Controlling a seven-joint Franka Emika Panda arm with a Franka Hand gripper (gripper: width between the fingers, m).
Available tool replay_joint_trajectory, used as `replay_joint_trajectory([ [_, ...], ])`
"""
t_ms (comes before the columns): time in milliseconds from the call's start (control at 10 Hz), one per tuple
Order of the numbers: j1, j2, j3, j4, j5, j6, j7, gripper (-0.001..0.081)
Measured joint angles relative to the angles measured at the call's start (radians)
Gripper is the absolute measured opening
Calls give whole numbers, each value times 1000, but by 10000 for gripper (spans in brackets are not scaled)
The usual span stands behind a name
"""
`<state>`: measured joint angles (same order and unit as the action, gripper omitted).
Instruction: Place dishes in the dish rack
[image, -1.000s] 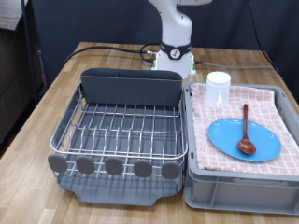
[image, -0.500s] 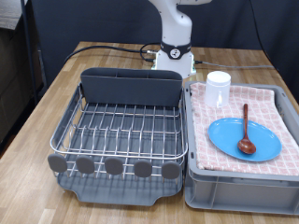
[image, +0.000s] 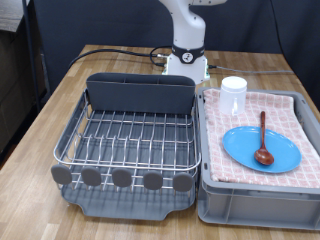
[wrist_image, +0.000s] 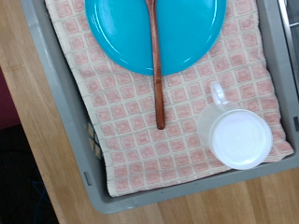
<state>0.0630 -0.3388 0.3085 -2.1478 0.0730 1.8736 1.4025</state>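
the gripper is out of view, its jaws open. the plate (image: 260, 149), spoon (image: 262, 137) and mug (image: 233, 95) sit in the crate (image: 205, 190); the dish rack (image: 125, 140) holds none. lifting the plate could tip the spoon off.

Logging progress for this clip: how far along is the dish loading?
Nothing is loaded: the dish rack holds no dishes. The plate, wooden spoon lying on it, and mug all sit on the towel-lined crate. The gripper isn't visible, so nothing is in hand.

Glossy plate (wrist_image: 154, 28), wooden spoon (wrist_image: 157, 79) (glossy), checked cloth towel (wrist_image: 140, 131), wire rack (image: 130, 140).
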Motion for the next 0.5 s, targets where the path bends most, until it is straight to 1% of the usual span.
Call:
replay_joint_trajectory([
  [100,0,26,14,13,-1,10,34,802],
  [300,0,64,32,6,-12,62,54,802],
  [400,0,78,34,-18,-23,112,42,802],
  [500,0,89,34,-54,-45,175,33,802],
])
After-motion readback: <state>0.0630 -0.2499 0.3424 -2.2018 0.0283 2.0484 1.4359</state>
